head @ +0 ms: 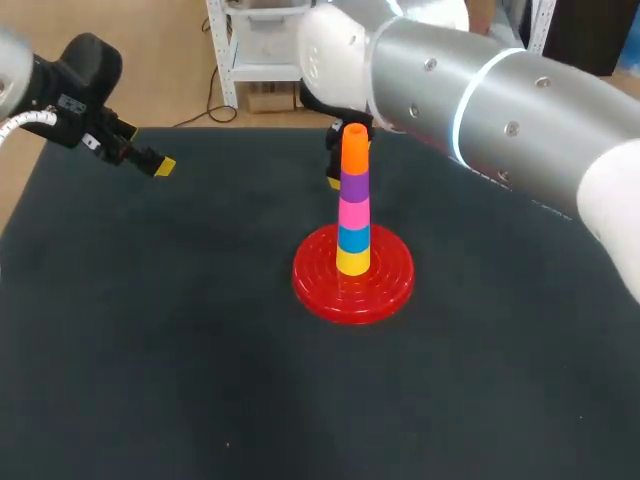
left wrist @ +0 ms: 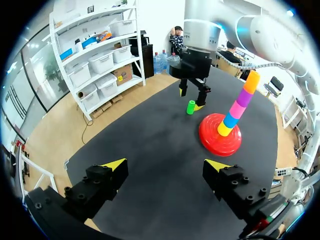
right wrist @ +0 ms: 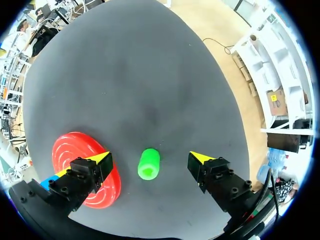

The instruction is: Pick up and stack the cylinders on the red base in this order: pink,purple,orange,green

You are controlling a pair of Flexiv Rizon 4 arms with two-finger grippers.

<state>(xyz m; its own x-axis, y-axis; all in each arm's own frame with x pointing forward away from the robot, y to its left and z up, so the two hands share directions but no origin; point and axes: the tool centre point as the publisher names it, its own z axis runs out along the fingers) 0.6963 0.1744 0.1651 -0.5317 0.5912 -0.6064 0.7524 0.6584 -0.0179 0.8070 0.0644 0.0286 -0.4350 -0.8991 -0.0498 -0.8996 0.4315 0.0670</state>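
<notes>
Green cylinder (right wrist: pixel 149 165): it stands upright on the dark bench (head: pixel 150 350), just behind the red base (head: pixel 390 285) and apart from it.
Stack on the base: yellow, blue, pink (head: pixel 353 213), purple (head: pixel 354 185) and orange (head: pixel 354 150), from bottom to top; only the green one is not yet on it.
Right tool (left wrist: pixel 190 100): it is wide and holds nothing; it hangs over the green cylinder, one finger at each side of it, not touching.
Left tool (left wrist: pixel 165 164): it is also wide and holds nothing, above the bench and well apart from the base.
How it will handle: it looks like a small plastic piece, so probably light, stiff and smooth. Standing on its end, it may tip if only one finger pushes it.
Where to take hold: I think across the round wall, near the middle of its length, with both fingers arriving together.
Risk: the stack is tall and thin, so a knock may tip it.
</notes>
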